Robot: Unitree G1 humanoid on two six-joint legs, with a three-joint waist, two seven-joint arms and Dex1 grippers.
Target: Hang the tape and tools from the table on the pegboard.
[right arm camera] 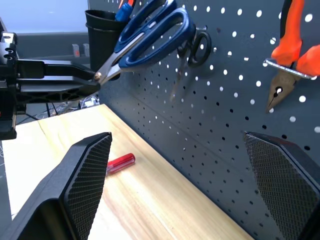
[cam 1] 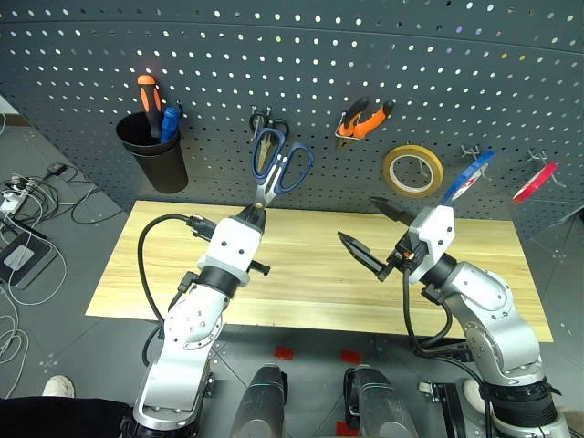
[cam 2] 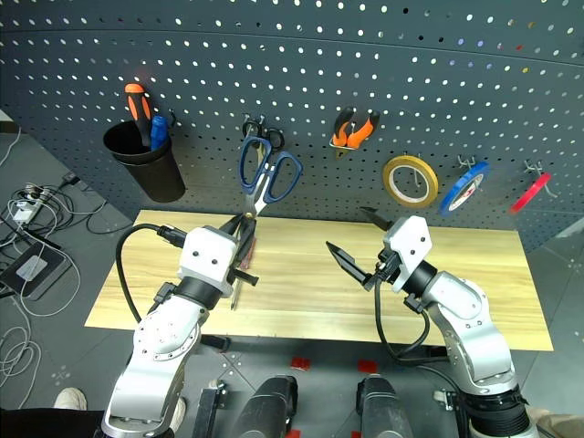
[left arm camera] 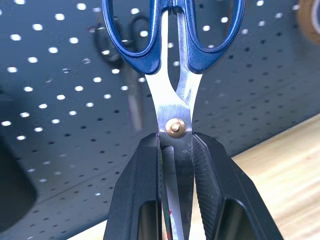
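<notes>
Holding the large scissors [cam 1: 276,169] by the blades, the left gripper [cam 1: 256,212] is clamped shut right at the pivot screw, so the blue loops stick up and forward toward the pegboard [cam 1: 301,64]. The long axis runs from the gripper up to the board, tilted a bit rather than dead upright.

The bit that matters, I reckon: the loops sit just in front of the board, right beside the hook where the small dark scissors [right arm camera: 192,50] already hang. Can't tell if a loop is touching a hook yet. Left arm is obviously the one to finish this.

The right gripper [cam 1: 376,233] is spread wide with nothing in it, hovering over the table [cam 1: 310,301] off to the right.

Elsewhere, the pliers [cam 1: 363,120] are up on the board already, and so is the thin red roll of tape [cam 1: 535,182] far right, past the yellow roll [cam 1: 412,170] and blue roll [cam 1: 467,177]. The red-handle screwdriver [right arm camera: 120,162] lies on the table near the left gripper, so that looks like what's left after this.
</notes>
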